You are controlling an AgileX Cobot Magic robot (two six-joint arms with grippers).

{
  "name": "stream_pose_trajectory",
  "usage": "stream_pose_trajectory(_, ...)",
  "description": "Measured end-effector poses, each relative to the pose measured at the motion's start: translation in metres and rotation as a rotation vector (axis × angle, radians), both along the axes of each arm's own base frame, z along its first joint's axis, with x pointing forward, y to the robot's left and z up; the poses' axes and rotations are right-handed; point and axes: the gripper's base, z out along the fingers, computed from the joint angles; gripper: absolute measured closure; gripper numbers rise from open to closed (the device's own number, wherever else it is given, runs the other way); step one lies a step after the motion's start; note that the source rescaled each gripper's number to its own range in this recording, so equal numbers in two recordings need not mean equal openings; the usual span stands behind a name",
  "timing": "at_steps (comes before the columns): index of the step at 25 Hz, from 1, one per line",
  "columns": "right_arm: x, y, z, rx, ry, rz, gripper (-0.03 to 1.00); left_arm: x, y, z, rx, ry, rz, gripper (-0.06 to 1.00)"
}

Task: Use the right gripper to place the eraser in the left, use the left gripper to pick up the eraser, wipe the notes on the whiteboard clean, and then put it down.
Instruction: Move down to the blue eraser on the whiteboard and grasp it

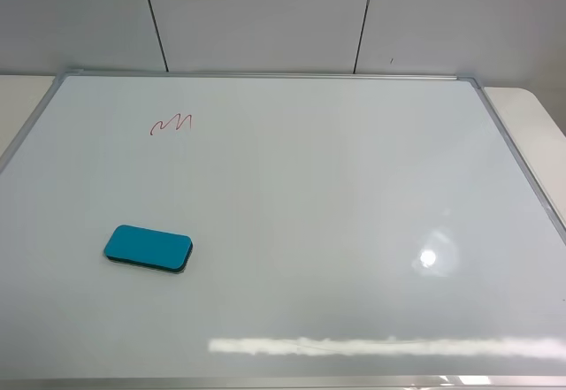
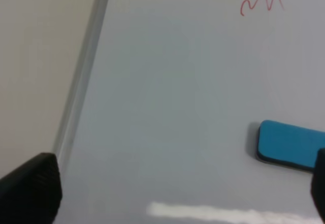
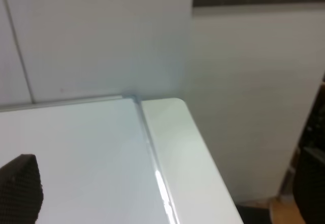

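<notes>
The teal-blue eraser [image 1: 148, 248] lies flat on the whiteboard [image 1: 354, 213], near its front left. The red zigzag notes [image 1: 171, 125] sit farther back on the left. Neither gripper shows in the exterior high view. In the left wrist view my left gripper [image 2: 175, 193] is open above the whiteboard [image 2: 167, 82], by its left frame edge. Nothing is between its fingers [image 2: 30, 188]; the eraser [image 2: 292, 145] lies just beside the other finger, and the notes [image 2: 261, 3] are beyond it. My right gripper [image 3: 165, 193] is held high, open and empty, pointing toward the whiteboard's far right corner.
The board rests on a pale table [image 1: 531, 111] that shows at both back corners. A grey-white panelled wall [image 1: 265, 19] stands directly behind. Past the table's right edge [image 3: 175, 148] the floor drops away beside another wall [image 3: 254, 107].
</notes>
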Motion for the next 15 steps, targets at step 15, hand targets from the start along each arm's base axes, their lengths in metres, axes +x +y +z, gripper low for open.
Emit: stream_pose_trajectory(15, 0.071, 0.005, -0.107, 0.082, 0.394, 0.057, -0.02, 0.000, 0.000, 0.000, 0.001, 0.000, 0.000, -0.06)
